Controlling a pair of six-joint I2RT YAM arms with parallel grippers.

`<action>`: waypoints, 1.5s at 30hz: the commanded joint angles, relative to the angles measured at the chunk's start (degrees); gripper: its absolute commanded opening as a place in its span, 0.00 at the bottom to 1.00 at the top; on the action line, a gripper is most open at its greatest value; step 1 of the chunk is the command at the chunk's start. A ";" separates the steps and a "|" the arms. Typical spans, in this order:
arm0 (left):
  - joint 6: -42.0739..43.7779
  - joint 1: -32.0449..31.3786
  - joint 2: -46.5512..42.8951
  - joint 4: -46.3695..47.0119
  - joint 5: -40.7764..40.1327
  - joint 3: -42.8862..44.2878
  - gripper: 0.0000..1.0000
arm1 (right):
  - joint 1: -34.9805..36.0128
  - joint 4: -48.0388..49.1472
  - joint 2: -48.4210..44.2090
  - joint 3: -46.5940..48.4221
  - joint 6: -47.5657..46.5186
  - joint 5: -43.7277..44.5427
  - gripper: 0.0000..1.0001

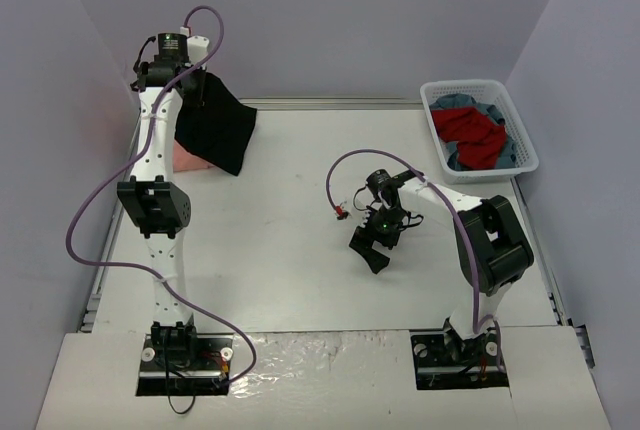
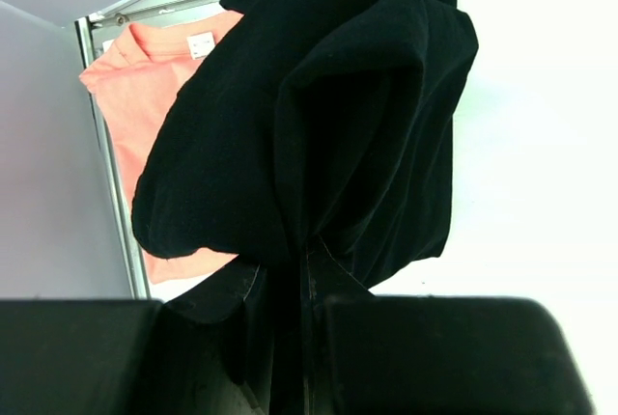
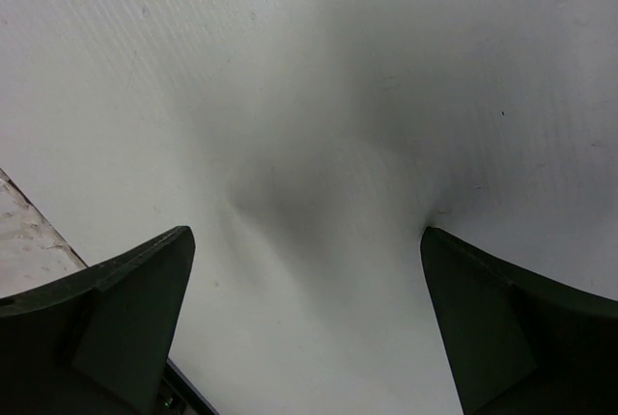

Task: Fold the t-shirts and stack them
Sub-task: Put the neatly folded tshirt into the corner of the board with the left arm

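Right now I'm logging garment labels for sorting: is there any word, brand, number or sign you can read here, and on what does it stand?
No text can be read in any view.
The neck tag on the pink t-shirt: white, its print too small and blurred to read.
The black t-shirt: no print or label shows.
The basket: no label visible.

"What colours sat in the white basket [image 1: 432,122]?"

"A red cloth [image 1: 474,133] and a blue cloth [image 1: 458,102]."

"And across the table from the basket?"

"A plain black t-shirt [image 1: 215,130] and a salmon-pink t-shirt [image 2: 145,77] with a white neck label. The table [image 1: 290,250] itself was white."
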 commanded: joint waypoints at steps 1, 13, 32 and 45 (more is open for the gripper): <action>1.96 0.03 -6.59 1.55 -2.75 2.95 0.02 | -0.37 -1.92 0.61 -0.50 0.39 0.58 1.00; 2.84 0.03 -7.82 2.51 -4.07 2.86 0.02 | -0.37 -1.84 1.57 -0.50 0.48 1.28 1.00; 2.49 6.88 -5.71 5.15 -2.75 0.66 0.02 | -0.37 -1.92 3.77 -0.24 0.83 1.80 1.00; 2.14 10.22 -4.48 11.39 -2.66 -7.42 0.02 | -1.78 -2.10 5.44 -0.06 1.01 1.98 1.00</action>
